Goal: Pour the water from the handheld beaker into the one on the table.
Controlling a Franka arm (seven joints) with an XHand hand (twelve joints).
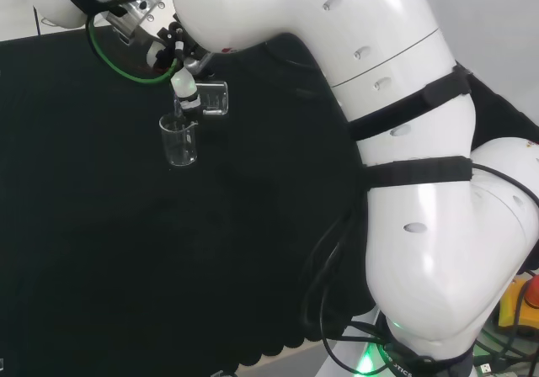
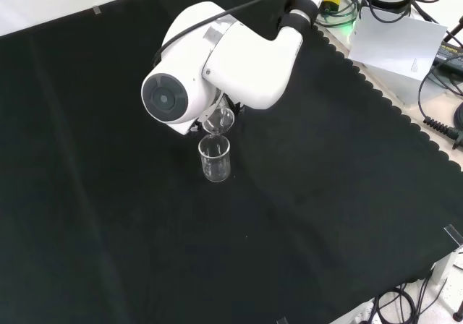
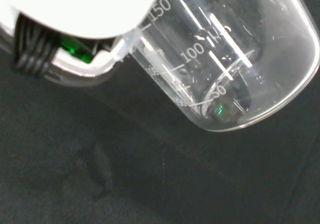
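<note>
Table beaker (image 1: 179, 140): upright on the black cloth (image 1: 101, 225), mouth open, at seven o'clock just below the held one in the head view.
Hand (image 1: 181, 85): fingers wrapped round the held beaker's wall.
Held beaker (image 1: 215, 98): tipped on its side, lip over the table beaker.
Handling: thin clear glass, likely light, slick and breakable; best gripped mid-wall, clear of the lip.

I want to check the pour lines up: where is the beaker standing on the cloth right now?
In the front view the standing beaker sits near the cloth's middle, directly below the tilted handheld beaker. In the head view it stands left of the arm's links, just under the hand.
</note>
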